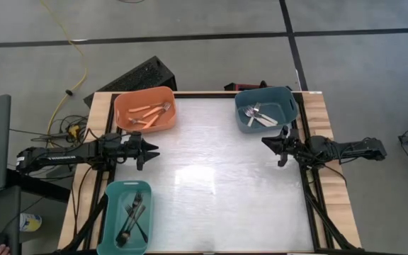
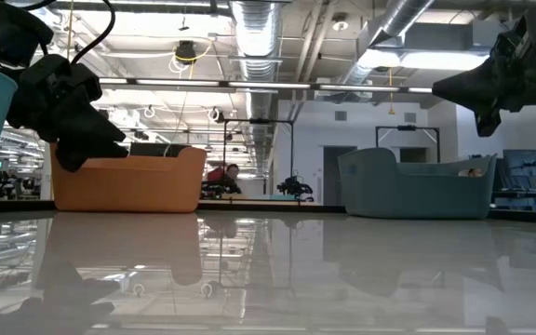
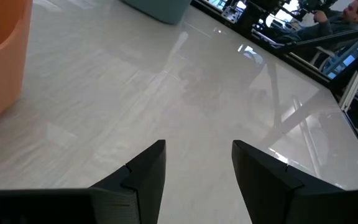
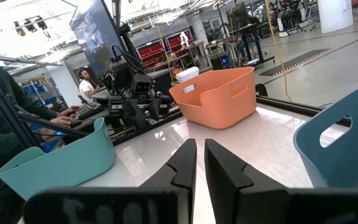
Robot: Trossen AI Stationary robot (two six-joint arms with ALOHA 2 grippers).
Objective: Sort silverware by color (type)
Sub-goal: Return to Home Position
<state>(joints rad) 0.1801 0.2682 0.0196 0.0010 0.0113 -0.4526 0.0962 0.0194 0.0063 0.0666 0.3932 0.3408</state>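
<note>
Orange forks (image 1: 151, 113) in orange bin (image 1: 144, 92) at 11 o'clock, silver forks (image 1: 259, 117) in blue bin (image 1: 291, 110) at 1, black forks (image 1: 133, 216) in green bin (image 1: 109, 205) at 7. Left gripper (image 1: 151, 149) jaws apart, right gripper (image 1: 268, 142) nearly closed, both empty. Retract level, clear of rims.

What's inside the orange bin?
Inside the orange bin lie a few forks with orange handles, their metal ends showing. They cross over each other, so the exact count is unclear, and anything beneath the pile is hidden.

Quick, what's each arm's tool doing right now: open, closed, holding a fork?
Left tool: open, holding nothing.
Right tool: closed, holding nothing.
</note>
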